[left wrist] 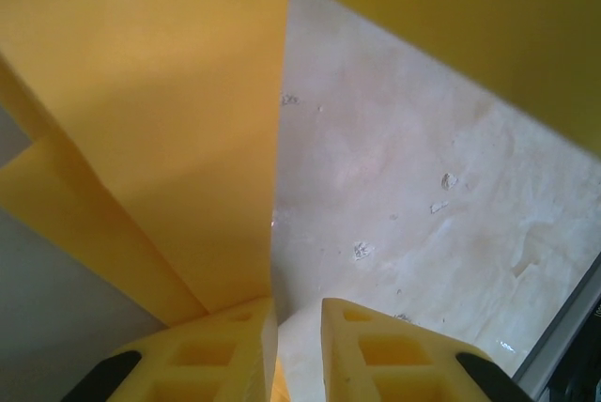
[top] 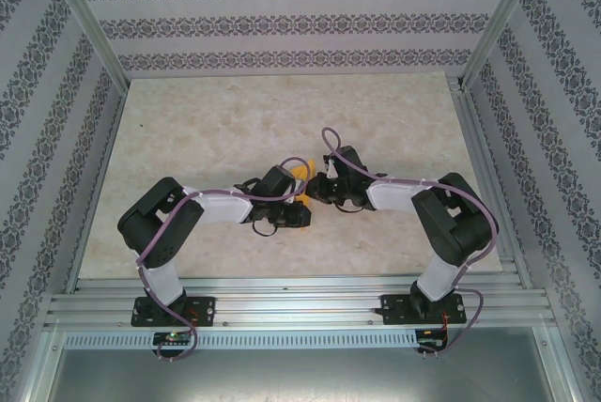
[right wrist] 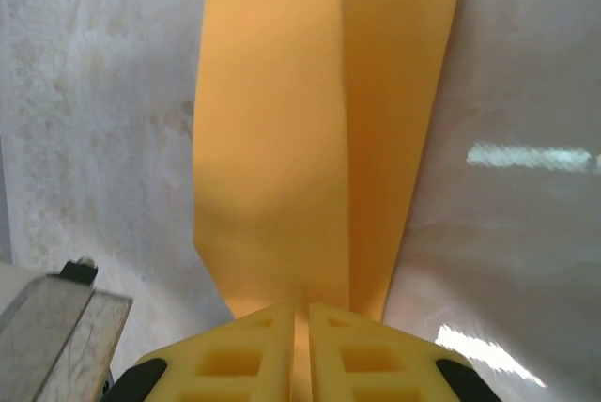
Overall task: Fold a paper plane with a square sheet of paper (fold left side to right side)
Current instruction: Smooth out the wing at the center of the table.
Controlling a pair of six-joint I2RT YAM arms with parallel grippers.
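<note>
We hold the orange sheet of paper [right wrist: 272,139] up off the middle of the tabletop [top: 235,120], between both arms | right jaws pinched on its creased end, likely to steady the fold | left jaws narrow, paper edge in the gap; grip we cannot tell.

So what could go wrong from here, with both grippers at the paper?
1. The right gripper pinches the paper by its narrow end only; a pull could tear it or slip it out.
2. The left gripper has a gap between its jaws, with paper lying along one finger; closing may crease it off the fold line.
</note>
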